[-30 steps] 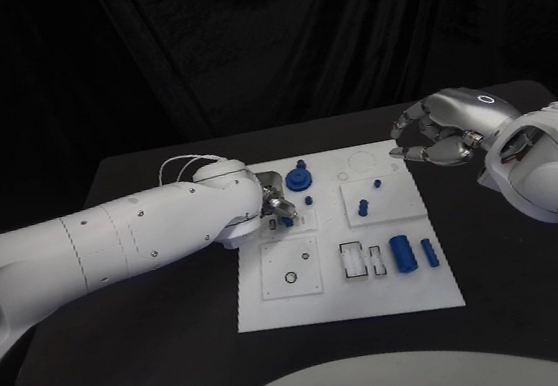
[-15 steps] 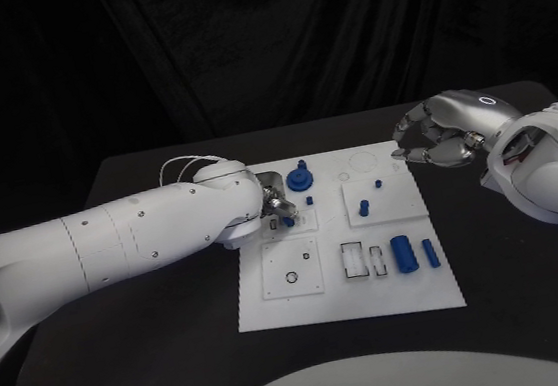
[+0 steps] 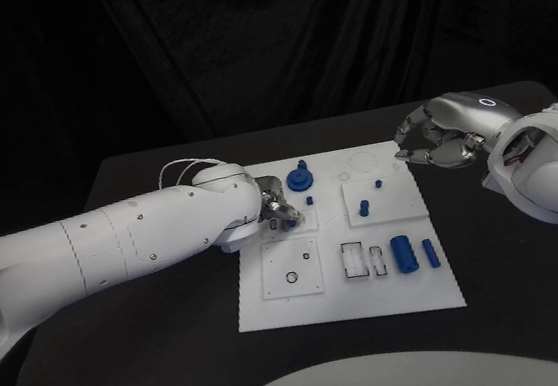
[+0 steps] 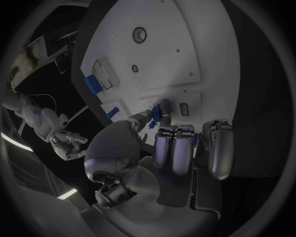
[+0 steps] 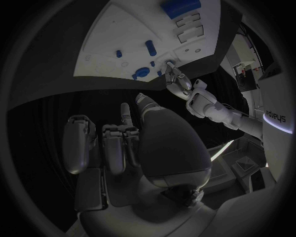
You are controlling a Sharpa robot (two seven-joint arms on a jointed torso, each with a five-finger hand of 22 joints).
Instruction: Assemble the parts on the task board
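Meanwhile, the left hand (image 3: 274, 210) has stayed at the same height, its fingers (image 4: 162, 112) pinching a small blue part (image 4: 157, 109) over the white board (image 3: 348, 287); the right hand (image 3: 434, 139), curled empty, waits at the bench edge.

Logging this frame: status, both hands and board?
Left hand pinching a small blue part over the task board. Right hand curled, empty, off the board's far right corner. Nothing in the way.
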